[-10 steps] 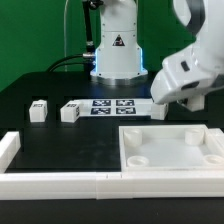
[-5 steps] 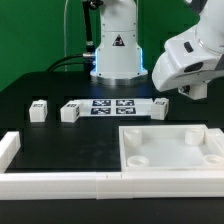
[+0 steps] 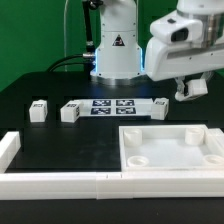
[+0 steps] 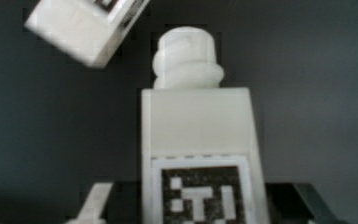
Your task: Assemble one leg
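- I see no words I can read anywhere. The leg has a black-and-white square tag on its wide end. It is a pattern, not letters.
- The robot base has a dark triangle sign on it. It is too small for me to read.
- The marker board lies flat on the table and carries several square tags.
- The tool pinches the leg by its tagged end, with one finger on each side.
- The leg is up off the table, on the exterior view's right.
- The leg's long line runs straight out from the tool. Its thin round end points away from the fingers, toward the dark table.
- A second leg sits on the table just beside the marker board's end, below the tool. In the wrist view it looks tilted.
- A third leg and a fourth leg stand on the exterior view's left, each showing a small tag.
- The white panel lies flat near the front, on the exterior view's right.
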Controlling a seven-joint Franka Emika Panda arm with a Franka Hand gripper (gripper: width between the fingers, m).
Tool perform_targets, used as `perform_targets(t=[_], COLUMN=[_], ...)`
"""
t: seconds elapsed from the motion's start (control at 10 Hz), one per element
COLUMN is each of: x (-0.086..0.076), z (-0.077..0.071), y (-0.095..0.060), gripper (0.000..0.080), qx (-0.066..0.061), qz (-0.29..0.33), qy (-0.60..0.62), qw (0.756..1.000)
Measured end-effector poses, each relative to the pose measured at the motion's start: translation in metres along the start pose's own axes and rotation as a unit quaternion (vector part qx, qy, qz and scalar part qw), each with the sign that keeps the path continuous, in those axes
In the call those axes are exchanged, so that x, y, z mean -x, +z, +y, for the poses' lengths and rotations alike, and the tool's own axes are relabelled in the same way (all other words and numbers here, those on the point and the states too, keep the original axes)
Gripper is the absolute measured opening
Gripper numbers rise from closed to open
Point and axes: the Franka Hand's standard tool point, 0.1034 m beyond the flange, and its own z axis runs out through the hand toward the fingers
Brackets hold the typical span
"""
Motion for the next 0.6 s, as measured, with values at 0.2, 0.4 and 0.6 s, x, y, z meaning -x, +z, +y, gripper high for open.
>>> perform_targets(t=[0.2, 0.4, 0.6], x=[-0.007, -0.009, -0.018], z=[0.003, 0.005, 0.015], y=[-0.002, -0.004, -0.005], gripper=[0.029, 0.029, 0.029], qx=[0.007, 0.013, 0.023], qz=[0.107, 0.196, 0.251], qy=[-0.003, -0.008, -0.026], qw=[0.994, 0.98, 0.967])
